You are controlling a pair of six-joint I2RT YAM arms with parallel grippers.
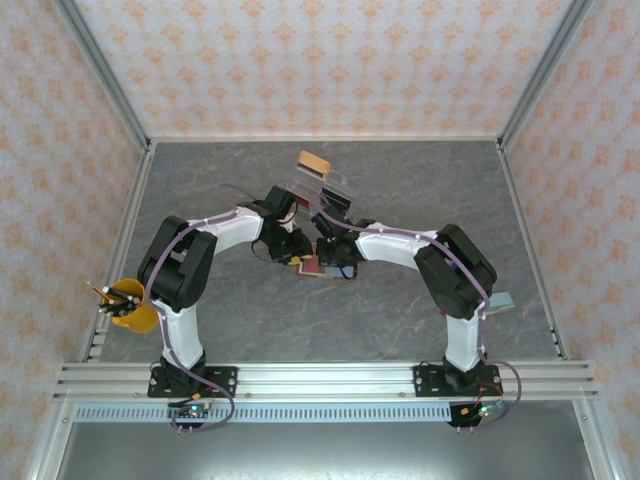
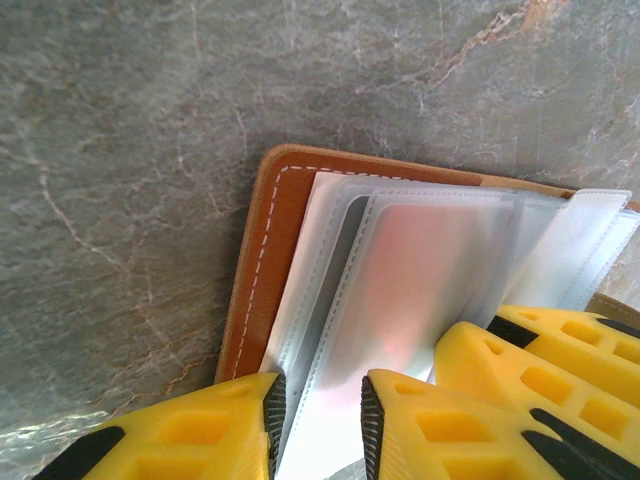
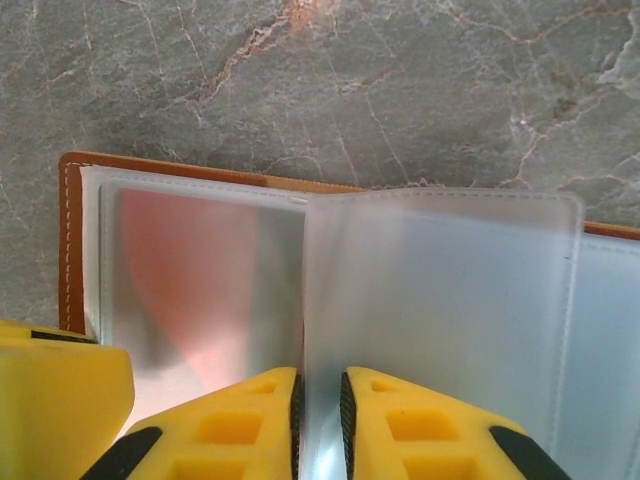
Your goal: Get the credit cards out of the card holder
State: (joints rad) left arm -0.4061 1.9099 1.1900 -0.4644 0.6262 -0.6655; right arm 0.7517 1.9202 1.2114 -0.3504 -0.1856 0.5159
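The brown card holder (image 1: 322,269) lies open on the table between both arms. Its stitched cover (image 2: 272,240) carries frosted clear sleeves. A red credit card (image 3: 190,270) glows pink through one sleeve (image 2: 410,290). My left gripper (image 2: 318,430) has its jaws on either side of a bunch of sleeve edges, not yet closed on them. My right gripper (image 3: 320,420) is pinched on one sleeve page (image 3: 440,300) that stands up from the spine. In the top view, the left gripper (image 1: 293,250) and the right gripper (image 1: 327,247) nearly touch. A tan-orange card (image 1: 314,162) lies farther back.
A dark flat piece under clear plastic (image 1: 336,194) lies just behind the arms. A yellow cup of pens (image 1: 130,305) stands at the left edge. A grey-blue object (image 1: 500,301) sits by the right arm. Patterned walls close in the table.
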